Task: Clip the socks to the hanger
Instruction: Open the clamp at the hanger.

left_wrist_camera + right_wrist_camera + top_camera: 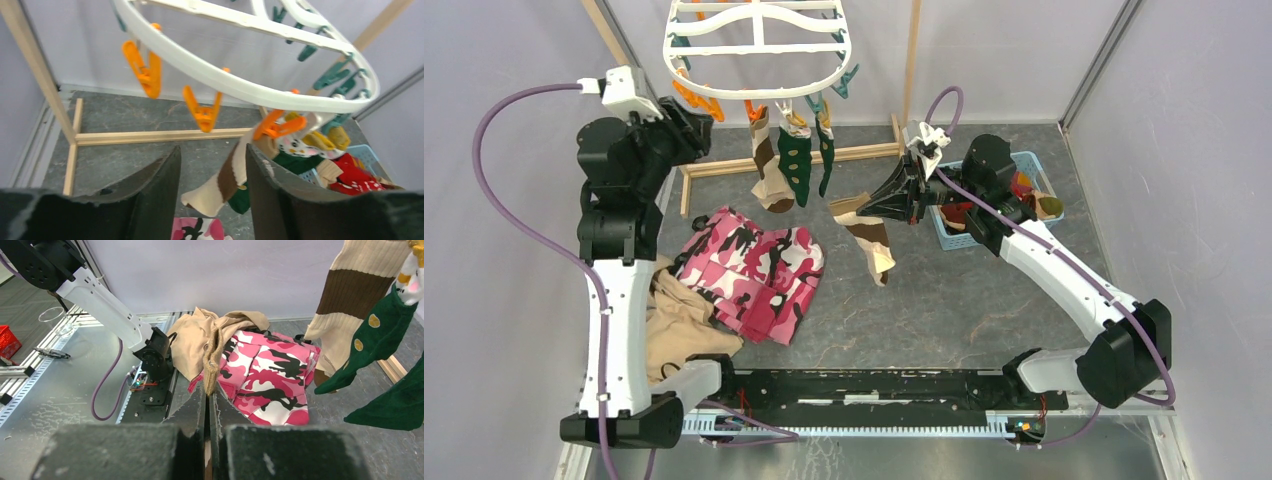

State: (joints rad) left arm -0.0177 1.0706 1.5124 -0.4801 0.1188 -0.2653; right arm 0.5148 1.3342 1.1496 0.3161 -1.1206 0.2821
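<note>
The white oval hanger (759,45) hangs at the back, with orange and teal clips. A brown-striped sock (769,170) and two dark green socks (795,165) hang clipped from its front edge. My right gripper (849,207) is shut on the cuff of another brown-striped tan sock (871,240), held in the air right of the hung socks; its ribbed edge (212,365) sticks out past the closed fingertips (207,390). My left gripper (212,165) is open and empty, just below the hanger rim (225,85), facing free orange clips (202,110) and the clipped striped sock (235,175).
A pink camouflage garment (754,270) and a tan cloth (674,320) lie on the floor at left. A blue basket (1034,165) at the right holds more socks, one of them red (355,177). The wooden stand base (724,165) runs under the hanger.
</note>
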